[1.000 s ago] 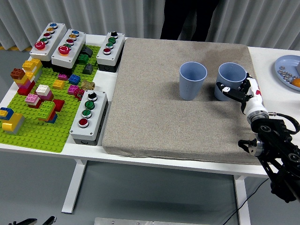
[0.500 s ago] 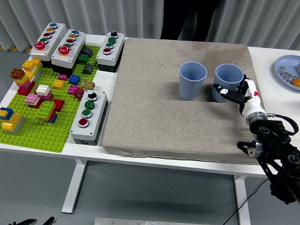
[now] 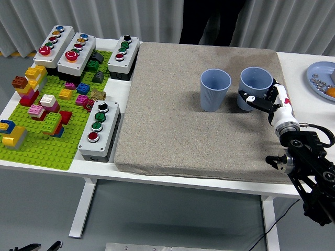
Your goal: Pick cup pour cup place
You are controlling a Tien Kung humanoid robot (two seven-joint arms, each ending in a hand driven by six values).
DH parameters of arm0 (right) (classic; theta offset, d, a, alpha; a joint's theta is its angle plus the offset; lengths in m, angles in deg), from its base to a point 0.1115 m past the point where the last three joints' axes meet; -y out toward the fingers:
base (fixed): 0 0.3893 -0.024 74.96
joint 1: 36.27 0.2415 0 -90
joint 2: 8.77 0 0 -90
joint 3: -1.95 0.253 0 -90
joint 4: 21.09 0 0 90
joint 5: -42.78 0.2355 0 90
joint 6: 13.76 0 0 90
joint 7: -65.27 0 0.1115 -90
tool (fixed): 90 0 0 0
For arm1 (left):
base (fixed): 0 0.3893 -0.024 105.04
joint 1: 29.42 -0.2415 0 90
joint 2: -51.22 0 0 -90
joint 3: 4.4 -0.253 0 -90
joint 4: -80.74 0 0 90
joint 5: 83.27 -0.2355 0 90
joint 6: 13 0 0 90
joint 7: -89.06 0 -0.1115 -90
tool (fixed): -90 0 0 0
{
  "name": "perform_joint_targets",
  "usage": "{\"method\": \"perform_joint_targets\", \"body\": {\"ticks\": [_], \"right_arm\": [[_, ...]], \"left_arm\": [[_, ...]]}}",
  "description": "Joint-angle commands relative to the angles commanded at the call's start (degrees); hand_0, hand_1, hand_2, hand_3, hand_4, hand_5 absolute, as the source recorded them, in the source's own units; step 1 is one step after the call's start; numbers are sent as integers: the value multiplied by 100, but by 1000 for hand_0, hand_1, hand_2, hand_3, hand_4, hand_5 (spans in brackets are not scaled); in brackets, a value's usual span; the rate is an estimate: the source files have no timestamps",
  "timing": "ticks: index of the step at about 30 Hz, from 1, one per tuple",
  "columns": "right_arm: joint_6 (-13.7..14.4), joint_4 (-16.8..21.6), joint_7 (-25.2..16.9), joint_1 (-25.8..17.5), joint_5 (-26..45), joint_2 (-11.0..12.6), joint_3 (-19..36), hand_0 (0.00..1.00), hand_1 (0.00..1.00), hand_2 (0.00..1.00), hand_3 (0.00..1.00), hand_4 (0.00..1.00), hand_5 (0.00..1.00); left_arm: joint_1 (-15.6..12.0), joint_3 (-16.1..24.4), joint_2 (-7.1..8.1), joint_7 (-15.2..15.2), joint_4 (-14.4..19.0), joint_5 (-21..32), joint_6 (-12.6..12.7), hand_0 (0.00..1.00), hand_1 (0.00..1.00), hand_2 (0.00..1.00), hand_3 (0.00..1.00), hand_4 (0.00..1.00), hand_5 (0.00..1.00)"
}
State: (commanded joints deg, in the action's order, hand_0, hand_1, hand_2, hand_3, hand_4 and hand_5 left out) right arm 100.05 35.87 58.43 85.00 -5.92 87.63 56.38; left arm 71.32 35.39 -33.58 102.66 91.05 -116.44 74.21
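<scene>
Two light blue cups stand on the grey-brown mat [image 3: 172, 120]. The left cup [image 3: 215, 90] is upright near the mat's middle, untouched. Close beside it on the right is the right cup [image 3: 254, 79], with my right hand [image 3: 261, 100] shut around its lower half from the right; black fingers [image 3: 249, 98] wrap its front. This cup is nearly upright, and whether its base touches the mat is hidden by the hand. The two cups are a small gap apart. Only the black fingertips of my left hand are in view, at the bottom left edge.
A blue plate [image 3: 317, 70] with small items sits at the right edge. Button boxes [image 3: 99, 129] [image 3: 123, 56] line the mat's left side beside a green Lego baseplate [image 3: 36, 141] with bricks. A person in dark clothes [image 3: 209, 21] stands behind the table.
My right hand has carried the right cup a little left and up, toward the left cup. The left cup has not moved.
</scene>
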Motion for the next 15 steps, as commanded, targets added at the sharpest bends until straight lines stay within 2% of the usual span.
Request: {"method": "perform_joint_targets", "body": {"ticks": [15], "right_arm": [[79,81,47,222,-577,267,-248,802,718,621,767,687,61]], "left_arm": [[-9,38,17,8,0,-33,2,765,783,829,714,507,984]]}}
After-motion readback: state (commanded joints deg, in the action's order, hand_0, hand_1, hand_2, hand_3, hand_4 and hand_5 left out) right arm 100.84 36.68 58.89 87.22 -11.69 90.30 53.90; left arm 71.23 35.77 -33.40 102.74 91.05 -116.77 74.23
